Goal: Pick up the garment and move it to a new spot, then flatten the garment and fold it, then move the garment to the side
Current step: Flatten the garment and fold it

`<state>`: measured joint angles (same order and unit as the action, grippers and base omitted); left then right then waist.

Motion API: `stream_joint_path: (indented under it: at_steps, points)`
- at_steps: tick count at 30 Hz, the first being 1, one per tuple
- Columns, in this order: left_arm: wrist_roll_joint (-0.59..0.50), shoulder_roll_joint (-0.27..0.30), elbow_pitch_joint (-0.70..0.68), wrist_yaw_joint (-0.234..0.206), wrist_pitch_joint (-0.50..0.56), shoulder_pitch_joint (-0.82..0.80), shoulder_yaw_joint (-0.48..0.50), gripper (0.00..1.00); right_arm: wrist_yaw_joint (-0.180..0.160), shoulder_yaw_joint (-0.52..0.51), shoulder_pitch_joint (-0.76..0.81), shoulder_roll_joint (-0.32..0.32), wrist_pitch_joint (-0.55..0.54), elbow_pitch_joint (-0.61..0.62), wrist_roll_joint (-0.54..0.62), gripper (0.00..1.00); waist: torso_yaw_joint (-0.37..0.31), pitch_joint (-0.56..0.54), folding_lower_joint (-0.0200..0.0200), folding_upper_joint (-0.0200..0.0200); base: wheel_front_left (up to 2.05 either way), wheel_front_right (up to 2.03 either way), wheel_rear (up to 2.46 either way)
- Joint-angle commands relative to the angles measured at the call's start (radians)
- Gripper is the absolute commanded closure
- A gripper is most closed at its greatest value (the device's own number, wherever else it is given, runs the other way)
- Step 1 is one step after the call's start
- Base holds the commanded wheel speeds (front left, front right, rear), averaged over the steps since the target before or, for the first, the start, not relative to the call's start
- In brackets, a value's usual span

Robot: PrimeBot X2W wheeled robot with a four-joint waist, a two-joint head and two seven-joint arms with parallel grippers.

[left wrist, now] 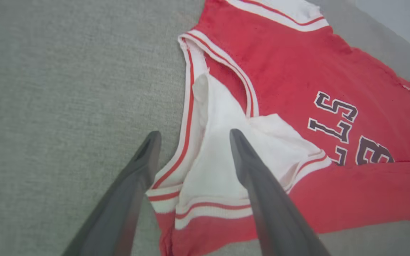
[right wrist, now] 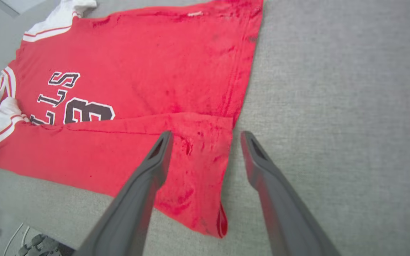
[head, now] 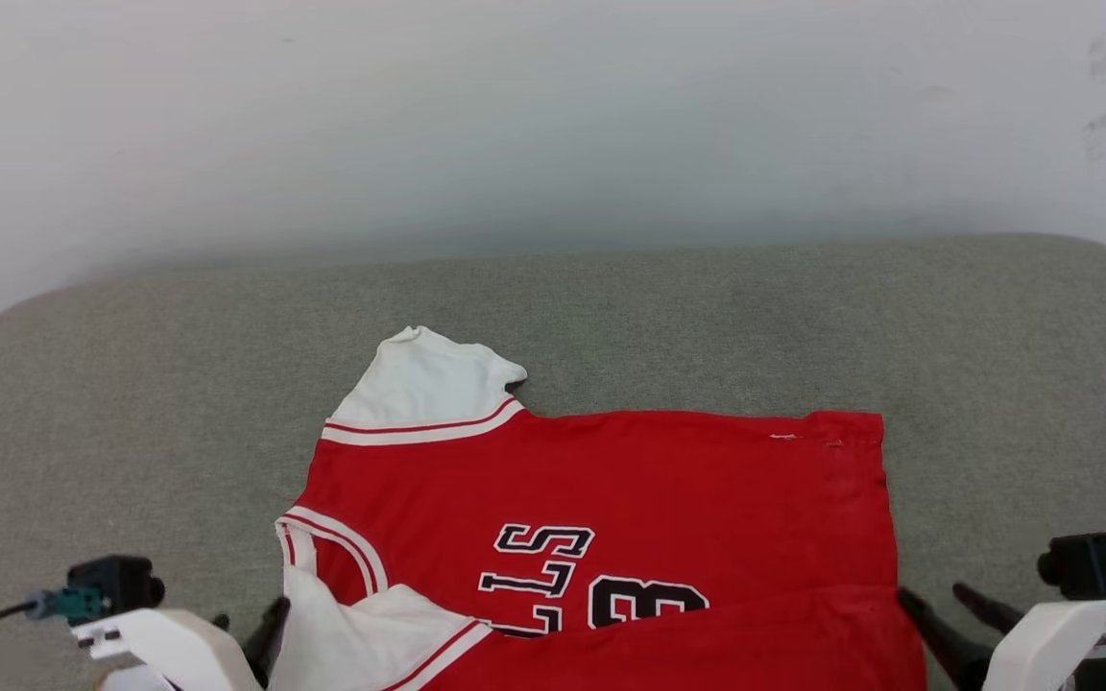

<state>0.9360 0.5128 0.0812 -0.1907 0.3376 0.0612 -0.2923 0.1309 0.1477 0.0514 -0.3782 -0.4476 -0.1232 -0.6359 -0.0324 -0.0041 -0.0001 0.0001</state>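
The garment (head: pixel 611 480) lay spread on the grey table (head: pixel 995 336), its near edge turned over onto the numerals (head: pixel 644 600). The left claw (left wrist: pixel 193 137) hung wide open over the white sleeve (left wrist: pixel 219 167) and striped trim (left wrist: pixel 187 121), gripping nothing. The right claw (right wrist: pixel 206 135) gaped just as wide at the folded hem corner (right wrist: pixel 205 199), one finger over red cloth, the other over bare table, and it was empty too. Soft, light jersey, by the look of it, so it would droop and crease. Best pinched at the doubled corners, both layers together.
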Motion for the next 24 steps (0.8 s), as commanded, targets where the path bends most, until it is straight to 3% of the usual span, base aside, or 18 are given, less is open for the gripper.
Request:
stream_joint_path:
  at_steps: [1,8,14,19,24]
  points:
    - [-0.059,0.019,-0.036,-0.023,-0.065,-0.068,0.024,0.00,0.000,-0.045,-0.015,0.020,0.112,0.041,0.059,0.00,-0.025,0.010,0.0001,-0.0001,0.00,0.00,0.00]
    - [-0.157,0.018,-0.069,-0.054,-0.168,-0.205,0.038,0.00,0.000,-0.104,-0.082,0.059,0.255,0.121,0.162,0.00,-0.062,0.076,0.0001,-0.0001,0.00,0.00,0.00]
    - [-0.222,0.018,-0.040,-0.055,-0.238,-0.393,0.056,0.00,0.000,-0.149,-0.177,0.099,0.333,0.224,0.237,0.00,-0.103,0.216,0.0001,-0.0001,0.00,0.00,0.00]
    - [-0.235,0.039,0.010,-0.023,-0.212,-0.570,0.055,0.00,0.000,-0.167,-0.252,0.120,0.358,0.293,0.262,0.00,-0.141,0.349,0.0001,-0.0001,0.00,0.00,0.00]
    - [-0.183,0.073,0.100,0.060,-0.091,-0.738,0.040,0.00,0.000,-0.165,-0.308,0.131,0.374,0.318,0.273,0.00,-0.178,0.436,0.0001,-0.0001,0.00,0.00,0.00]
